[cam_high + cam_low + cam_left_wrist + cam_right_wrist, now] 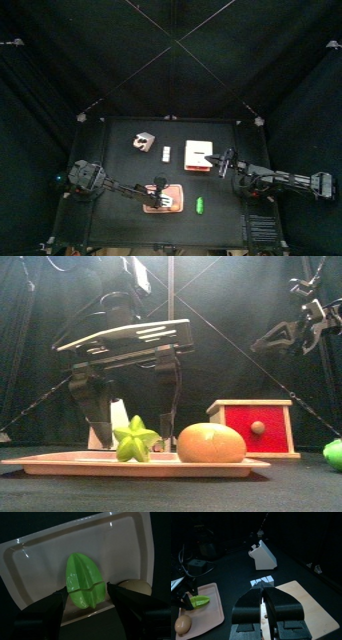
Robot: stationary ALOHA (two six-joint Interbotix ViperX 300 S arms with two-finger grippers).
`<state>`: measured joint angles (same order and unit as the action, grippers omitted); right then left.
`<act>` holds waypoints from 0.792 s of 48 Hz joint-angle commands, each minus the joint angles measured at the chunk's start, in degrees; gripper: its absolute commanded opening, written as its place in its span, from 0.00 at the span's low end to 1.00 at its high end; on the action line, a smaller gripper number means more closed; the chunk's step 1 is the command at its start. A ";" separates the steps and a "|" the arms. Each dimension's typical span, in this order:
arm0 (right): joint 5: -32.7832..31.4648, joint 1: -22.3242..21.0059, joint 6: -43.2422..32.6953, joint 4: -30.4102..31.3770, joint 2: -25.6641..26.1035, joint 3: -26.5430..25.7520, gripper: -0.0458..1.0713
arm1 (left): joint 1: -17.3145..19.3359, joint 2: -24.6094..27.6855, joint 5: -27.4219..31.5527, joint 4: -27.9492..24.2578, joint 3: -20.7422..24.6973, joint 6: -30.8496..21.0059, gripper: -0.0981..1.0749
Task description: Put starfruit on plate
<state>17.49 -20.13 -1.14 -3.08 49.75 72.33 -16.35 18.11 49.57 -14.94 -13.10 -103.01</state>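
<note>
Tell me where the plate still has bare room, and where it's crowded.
The plate is bare across its far half, beyond the starfruit. The near side is crowded: the left gripper straddles the starfruit, with the brown egg close beside it.

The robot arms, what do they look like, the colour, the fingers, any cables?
Both arms are black, built of jointed segments. The left gripper has two broad, flat black fingers. The right gripper has two thick, rounded black fingers on a blocky black base. Thin dark cables trail along the left arm in the front view.
</note>
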 commanded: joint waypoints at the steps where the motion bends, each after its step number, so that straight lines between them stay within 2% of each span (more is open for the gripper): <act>1: 0.26 -0.18 0.00 -0.09 -0.26 -0.70 0.05 | 0.18 -2.11 0.26 -0.09 0.70 0.26 0.90; 13: 0.26 -0.18 0.00 -0.09 -0.26 -0.79 0.05 | -0.09 -4.13 3.69 -0.70 0.88 0.44 0.90; 22: 0.26 -0.18 0.00 -0.09 -0.09 -0.79 0.05 | 0.18 -4.57 3.78 -2.64 1.58 0.88 0.90; 38: 0.26 -0.18 0.00 -0.09 -0.09 -0.70 0.05 | 0.18 -4.31 4.04 -2.81 2.90 2.46 0.90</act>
<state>17.58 -20.13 -1.14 -3.08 49.83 72.33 -16.35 15.29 53.61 -17.49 -11.69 -100.63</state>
